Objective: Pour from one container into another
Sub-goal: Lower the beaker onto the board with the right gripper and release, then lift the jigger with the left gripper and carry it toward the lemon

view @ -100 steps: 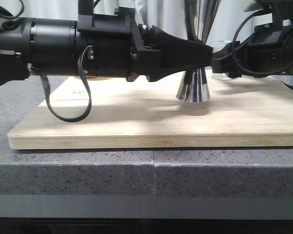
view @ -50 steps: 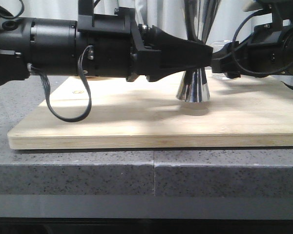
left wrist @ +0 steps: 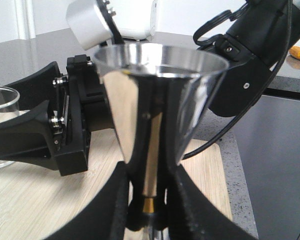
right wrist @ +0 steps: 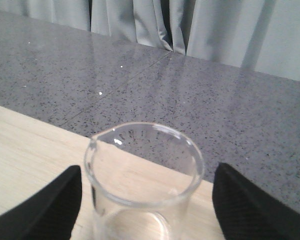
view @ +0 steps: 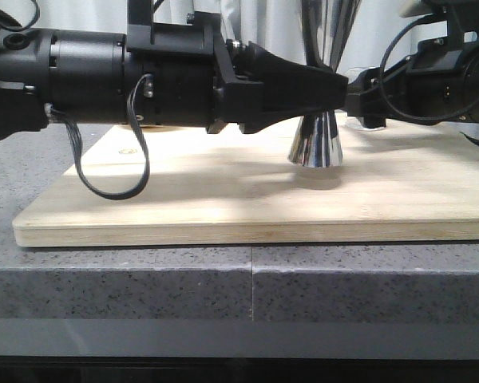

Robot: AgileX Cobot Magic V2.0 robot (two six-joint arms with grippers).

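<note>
The steel hourglass jigger point(view: 315, 144) stands upright on the wooden board point(view: 223, 199). My left gripper point(view: 339, 89) reaches in from the left and is shut on its narrow waist. In the left wrist view both fingers press the waist beside the gold band point(left wrist: 149, 205), under the wide top cone point(left wrist: 160, 95). The clear glass beaker point(right wrist: 142, 175) stands on the board just right of the jigger. It sits between the spread fingers point(right wrist: 55, 205) of my right gripper point(right wrist: 147, 212), with a gap on each side. In the front view the right gripper point(view: 359, 96) hides most of the beaker point(view: 373, 121).
The board lies on a grey speckled stone counter point(view: 144, 287), with its front edge near the counter's edge. Grey curtains point(right wrist: 190, 25) hang behind. A white appliance point(left wrist: 135, 20) stands at the far end of the counter. The left arm's cable point(view: 112, 187) droops onto the board.
My right gripper has opened wider, and its fingers still flank and cover the beaker in the front view. The left gripper and the jigger have not moved.
</note>
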